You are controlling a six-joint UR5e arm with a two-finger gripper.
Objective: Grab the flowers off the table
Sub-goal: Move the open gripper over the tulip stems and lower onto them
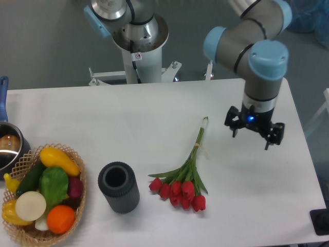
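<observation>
The flowers, a bunch of red tulip buds with green leaves and long thin stems, lie flat on the white table, buds toward the front edge and stem ends pointing to the back right. My gripper hangs above the table to the right of the stems, apart from them. Its fingers are spread wide with nothing between them.
A dark grey cylinder stands upright left of the buds. A wicker basket of colourful vegetables sits at the front left. A metal pot with a blue handle is at the left edge. The arm's base stands behind the table.
</observation>
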